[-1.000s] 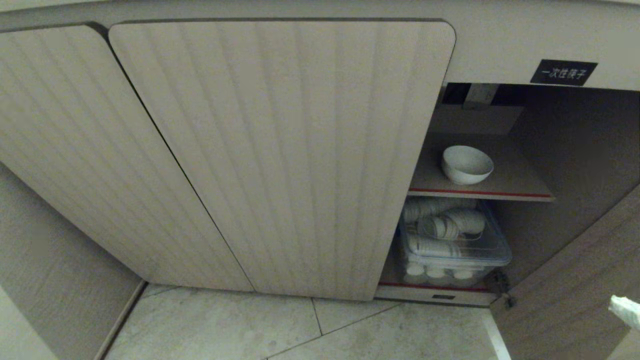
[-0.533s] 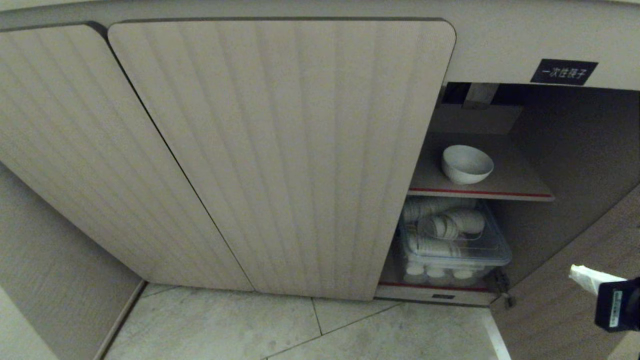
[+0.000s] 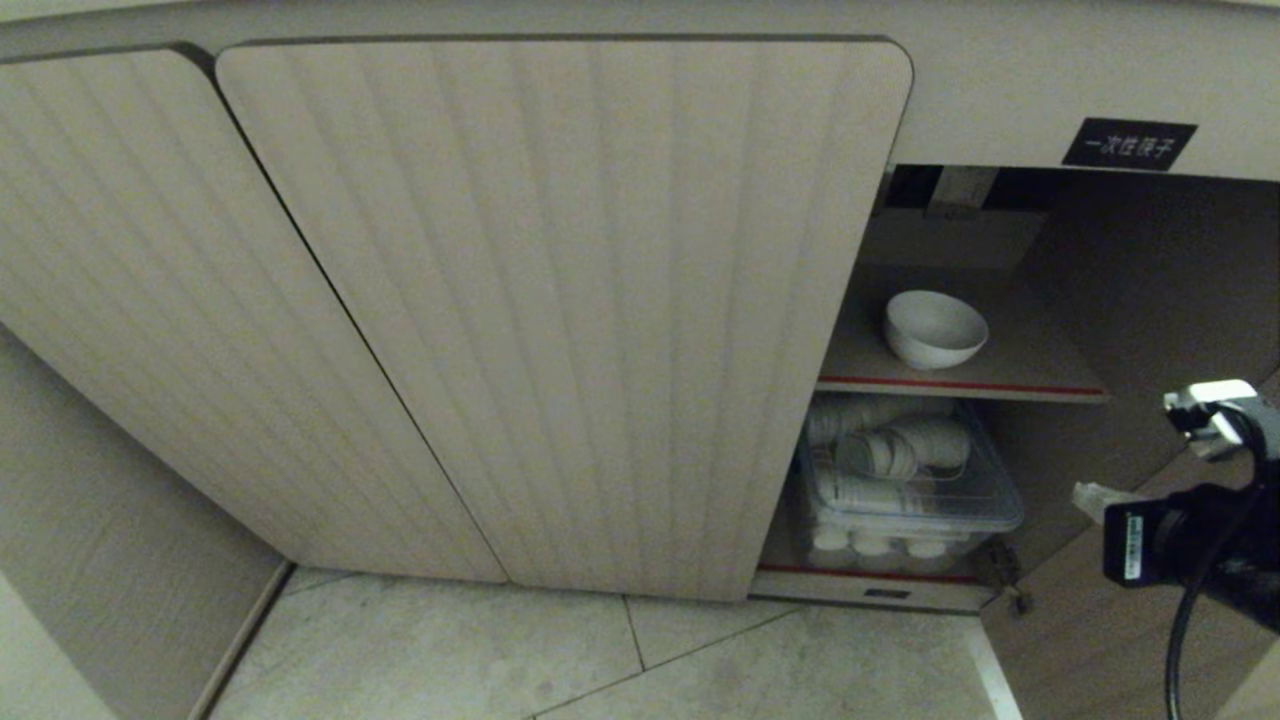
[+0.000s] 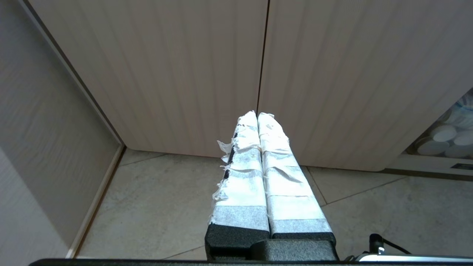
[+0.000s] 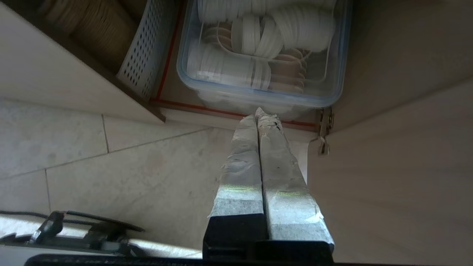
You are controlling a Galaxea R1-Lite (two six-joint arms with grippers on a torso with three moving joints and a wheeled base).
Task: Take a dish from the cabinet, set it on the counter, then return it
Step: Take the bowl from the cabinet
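On the upper, red-edged shelf (image 3: 1040,372) of the open right-hand bay of the cabinet (image 3: 560,300) sat one dish (image 3: 934,328), a plain white bowl, upright and alone, nothing touching it. Below it one clear plastic box (image 3: 910,500) held stacked ribbed white cups (image 3: 905,450), too many and too overlapped to count. Two fluted doors were shut to the left; a third stood swung open at the right. One black label (image 3: 1128,144) with white characters sat above the bay. At the right edge, the right gripper (image 3: 1092,496) hung low before the open bay, well apart from the dish, its two taped fingers pressed together and holding nothing. Its left counterpart, the left gripper (image 4: 257,115), likewise closed and empty, faced the seam between the shut doors, above the tiled floor (image 3: 600,660)
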